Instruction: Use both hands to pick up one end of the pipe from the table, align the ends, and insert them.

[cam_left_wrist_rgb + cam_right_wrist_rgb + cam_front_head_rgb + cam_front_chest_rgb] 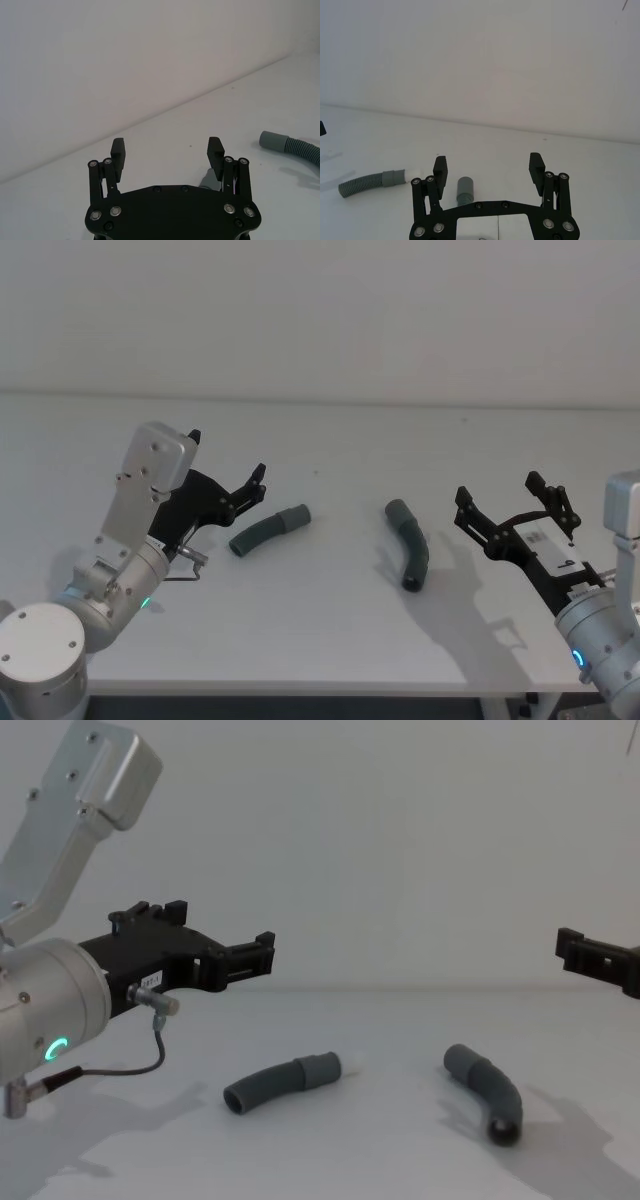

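Head view shows you the left end effector (228, 453) spread wide above the counter (330, 640), just beside the plug-tipped pipe piece (268, 529). The socket piece (410, 552) lies apart, near your right end effector (498, 487), likewise released.

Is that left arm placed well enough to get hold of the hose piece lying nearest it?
Probably yes. The left gripper is open and hangs a little above the left hose piece. That piece lies by itself on the table, and nothing stands between the two.
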